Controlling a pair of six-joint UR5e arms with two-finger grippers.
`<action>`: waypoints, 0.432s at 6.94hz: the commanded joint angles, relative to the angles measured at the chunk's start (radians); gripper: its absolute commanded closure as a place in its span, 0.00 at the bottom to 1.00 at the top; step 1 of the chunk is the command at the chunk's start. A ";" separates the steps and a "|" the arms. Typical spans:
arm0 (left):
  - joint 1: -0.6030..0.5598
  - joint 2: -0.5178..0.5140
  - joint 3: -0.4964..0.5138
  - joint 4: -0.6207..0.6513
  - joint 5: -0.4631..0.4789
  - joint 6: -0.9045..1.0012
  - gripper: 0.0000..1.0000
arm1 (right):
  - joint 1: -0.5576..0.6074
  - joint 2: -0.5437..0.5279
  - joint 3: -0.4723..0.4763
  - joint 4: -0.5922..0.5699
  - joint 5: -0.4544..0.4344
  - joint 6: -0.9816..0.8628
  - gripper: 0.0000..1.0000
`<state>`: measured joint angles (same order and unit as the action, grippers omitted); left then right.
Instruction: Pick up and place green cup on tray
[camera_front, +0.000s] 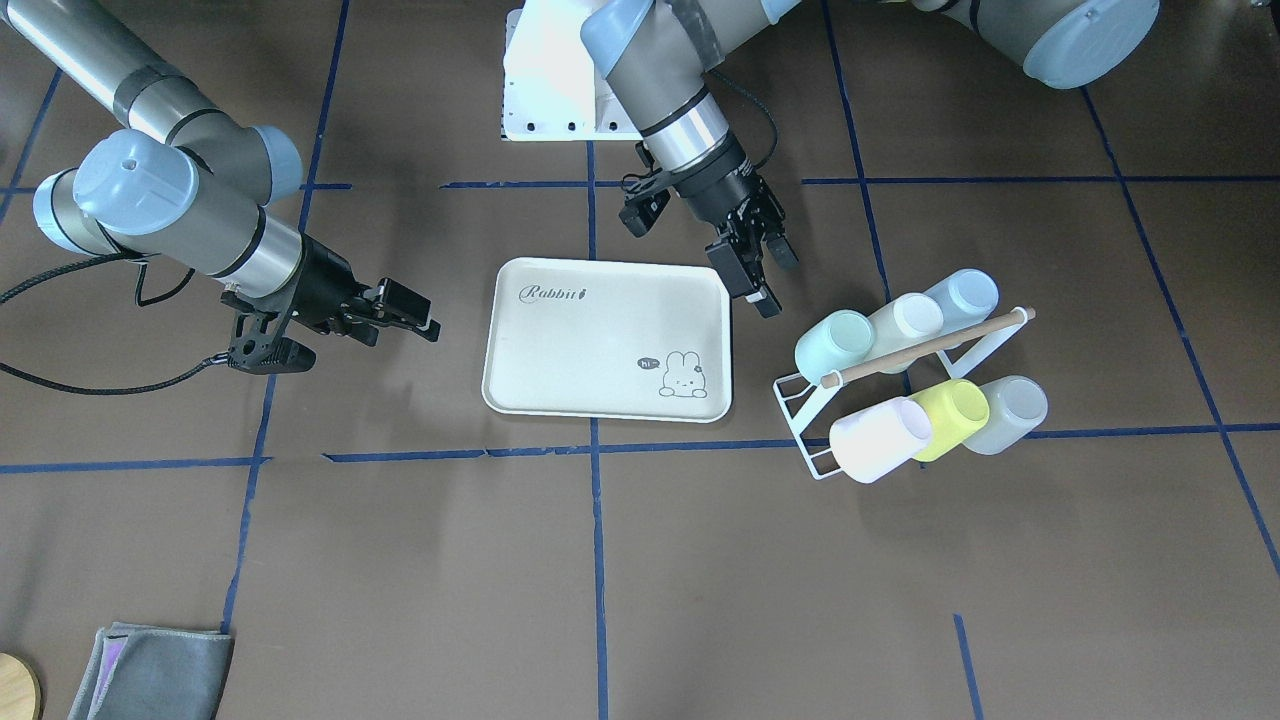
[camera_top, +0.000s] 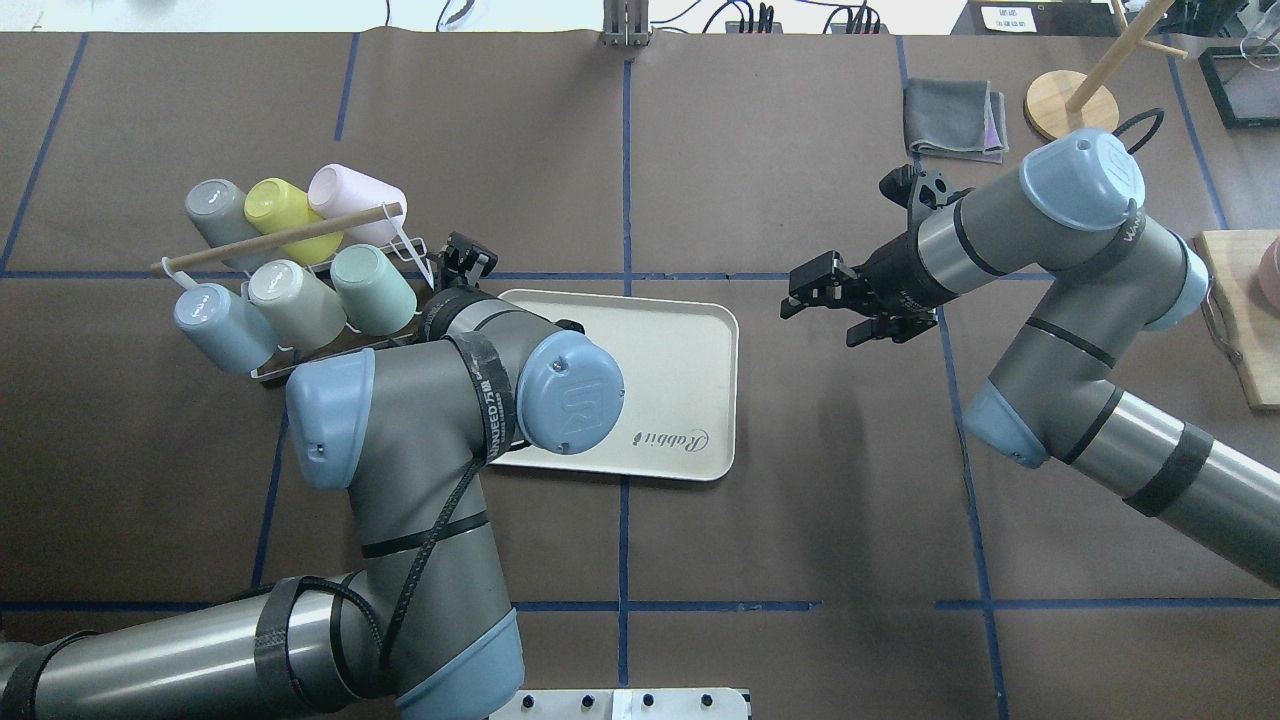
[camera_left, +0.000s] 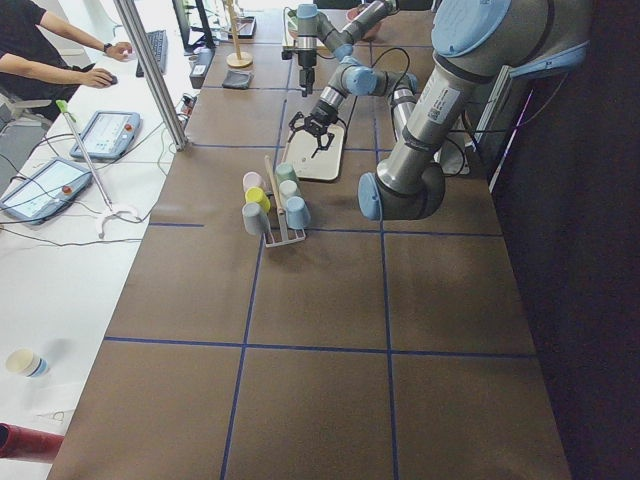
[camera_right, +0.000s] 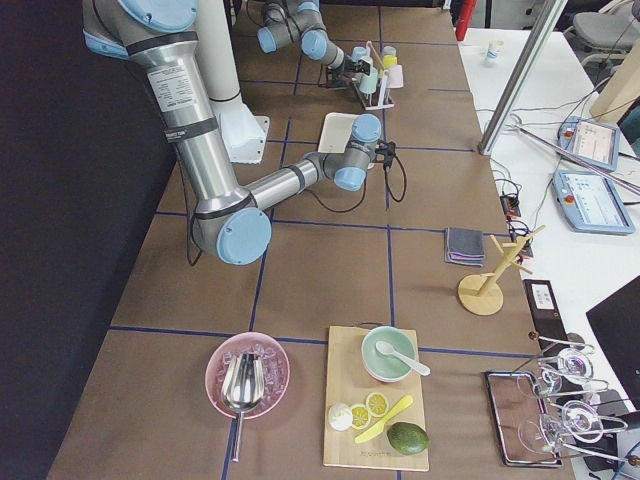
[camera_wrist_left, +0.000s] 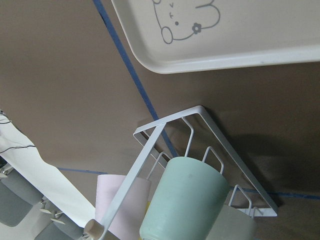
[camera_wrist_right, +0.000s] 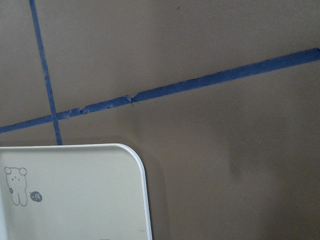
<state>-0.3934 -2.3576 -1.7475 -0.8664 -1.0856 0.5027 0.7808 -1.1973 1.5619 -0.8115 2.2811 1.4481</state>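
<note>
The green cup (camera_front: 835, 345) sits upside down at the tray-side end of the near row of a white wire rack (camera_front: 800, 400), also seen as the green cup (camera_top: 372, 290) and, close up, the green cup (camera_wrist_left: 182, 205). My left gripper (camera_front: 775, 280) hovers open and empty between the rack and the tray's corner, a short gap from the cup. The cream tray (camera_front: 600, 405) with the "Rabbit" script and bunny print lies flat mid-table and holds nothing. On the tray's other side my right gripper (camera_front: 425, 312) hangs open and empty, a short way off.
The rack also holds light blue, cream, pink, yellow-green and grey cups under a wooden dowel (camera_top: 270, 240). A grey cloth (camera_top: 955, 120), a wooden stand (camera_top: 1070, 100) and a cutting board (camera_top: 1240, 330) sit on the right arm's side.
</note>
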 joint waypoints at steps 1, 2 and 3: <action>-0.001 -0.037 0.074 0.077 0.001 0.004 0.00 | 0.000 -0.001 0.004 0.000 0.001 0.000 0.00; 0.001 -0.049 0.086 0.127 0.003 0.014 0.00 | 0.000 -0.001 0.006 0.000 0.001 0.000 0.00; 0.001 -0.055 0.101 0.129 0.038 0.096 0.00 | 0.000 -0.001 0.007 0.000 0.001 0.000 0.00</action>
<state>-0.3934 -2.4017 -1.6658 -0.7596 -1.0742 0.5357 0.7808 -1.1980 1.5673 -0.8115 2.2825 1.4481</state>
